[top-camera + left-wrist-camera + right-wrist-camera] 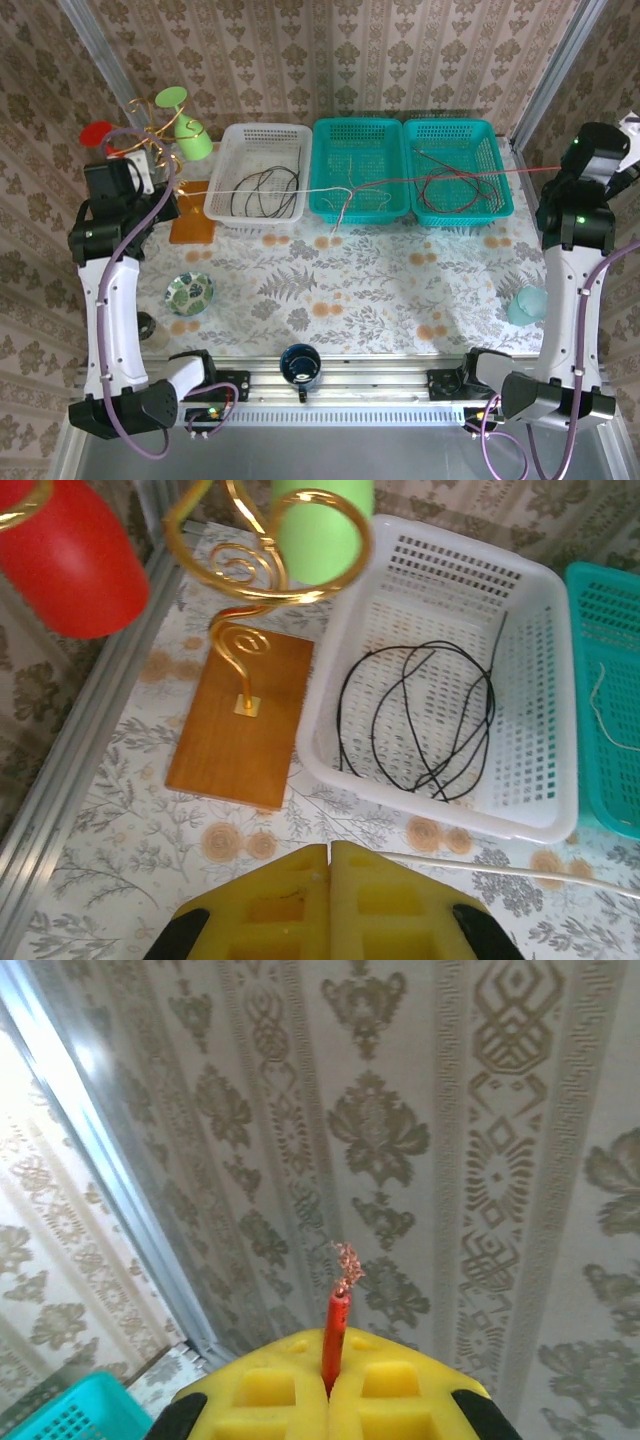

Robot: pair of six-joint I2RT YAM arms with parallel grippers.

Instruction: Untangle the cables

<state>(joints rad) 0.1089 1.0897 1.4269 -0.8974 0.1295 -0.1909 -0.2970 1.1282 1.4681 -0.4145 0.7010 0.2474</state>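
Pulling the red cable (530, 172) and white cable (340, 205) apart.
Top view: the red cable runs tight from the middle basket over the right basket (460, 216) to the right arm (570, 290). The white cable runs tight from the middle basket (380, 216) to the left arm (112, 300). The black cable (265, 192) lies alone in the white basket (222, 175). I think red and white are being pulled loose where they cross. Next, each arm should pull slowly outward, but the wall (610, 60) is close, so there is little room. Left wrist view: the left gripper (330, 855) is squeezed together, and the white cable comes out at its right side. A stand (230, 740) is near. Right wrist view: the right gripper (333, 1375) is clamped on the red cable's end, close to the wall.
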